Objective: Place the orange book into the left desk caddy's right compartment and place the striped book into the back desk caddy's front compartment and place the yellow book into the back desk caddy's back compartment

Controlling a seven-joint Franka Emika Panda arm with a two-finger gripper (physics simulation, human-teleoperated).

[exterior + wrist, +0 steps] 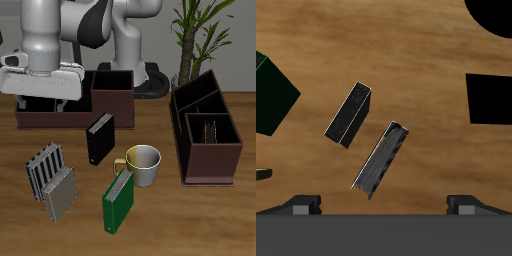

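The striped book [44, 166] [382, 159] stands on edge near the table's front, beside a plain grey book [60, 195] [350, 113]. My gripper [42, 104] [384, 205] hangs open and empty above the table in front of the back desk caddy [112, 105], farther back than both books and well above them. The left desk caddy [205, 160] stands across the table; something dark [210, 130] sits in one of its compartments. The orange book is out of view. The small yellow bit [118, 163] beside the mug is its handle, not the yellow book.
A black book [100, 140] stands in front of the back caddy. A green book [120, 200] [271, 95] and a cream mug [146, 165] sit mid-table towards the front. A potted plant [190, 40] stands behind the left caddy.
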